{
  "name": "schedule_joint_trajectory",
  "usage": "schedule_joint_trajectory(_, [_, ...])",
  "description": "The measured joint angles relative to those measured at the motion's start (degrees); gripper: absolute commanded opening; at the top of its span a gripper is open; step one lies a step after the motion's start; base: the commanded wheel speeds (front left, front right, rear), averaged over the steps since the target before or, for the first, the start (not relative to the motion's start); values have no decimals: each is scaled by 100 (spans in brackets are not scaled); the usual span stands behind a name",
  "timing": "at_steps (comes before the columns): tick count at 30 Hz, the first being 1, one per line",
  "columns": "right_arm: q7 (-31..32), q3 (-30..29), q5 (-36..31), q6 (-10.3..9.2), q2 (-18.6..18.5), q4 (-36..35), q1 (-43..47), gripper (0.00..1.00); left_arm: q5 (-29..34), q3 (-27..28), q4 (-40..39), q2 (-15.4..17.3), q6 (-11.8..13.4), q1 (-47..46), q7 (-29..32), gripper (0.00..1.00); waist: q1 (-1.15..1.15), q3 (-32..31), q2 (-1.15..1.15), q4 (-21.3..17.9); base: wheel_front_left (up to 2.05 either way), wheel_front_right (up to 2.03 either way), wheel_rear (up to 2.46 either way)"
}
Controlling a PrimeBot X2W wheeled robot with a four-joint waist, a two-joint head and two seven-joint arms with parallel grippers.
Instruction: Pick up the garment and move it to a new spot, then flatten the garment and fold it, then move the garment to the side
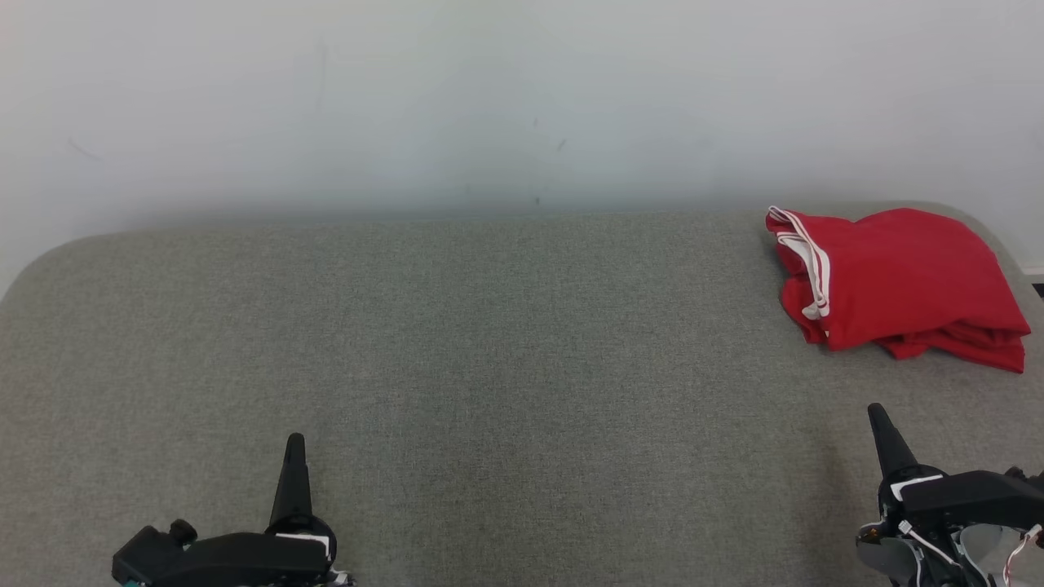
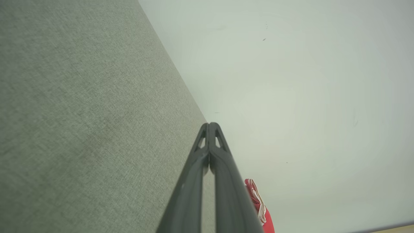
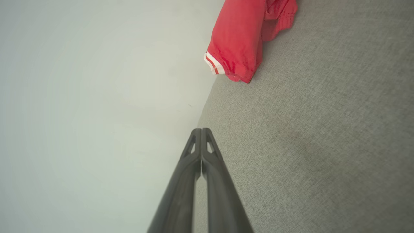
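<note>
Red garment (image 1: 897, 277), with white striped trim along one edge, lies folded into a loose bundle at the far right corner of the grey fabric-covered surface (image 1: 489, 342). It sits close to the pale wall (image 1: 489, 98) behind and close to the surface's rounded right edge. The trimmed edge faces the robot's left, with two white bands running along it. Lower layers of red cloth stick out from under the bundle on the near side. The fabric looks smooth on top, with a ribbed hem showing in the right wrist view.

The left claw (image 1: 295, 444) hovers above the near left of the surface, well apart from the garment. Its two dark fingers are pressed together to a single point and pinch nothing. In the left wrist view the fingertips meet, and a sliver of the red cloth shows beyond them at the bottom edge.

The right claw (image 1: 877, 412) hovers at the near right, nearer to the garment but not touching it, with grey surface between them. Its fingers are also pressed together and empty, and point up and slightly to the robot's left. In the right wrist view the garment lies ahead of the tips, beside the wall.
</note>
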Motion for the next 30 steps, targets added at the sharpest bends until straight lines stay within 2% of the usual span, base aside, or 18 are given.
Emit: schedule_joint_trajectory(30, [579, -349, 1401, -1, -65, 241, -369, 0, -1499, -212, 170, 4, -22, -381, 102, 0, 0, 41, 0, 13, 0, 0, 0])
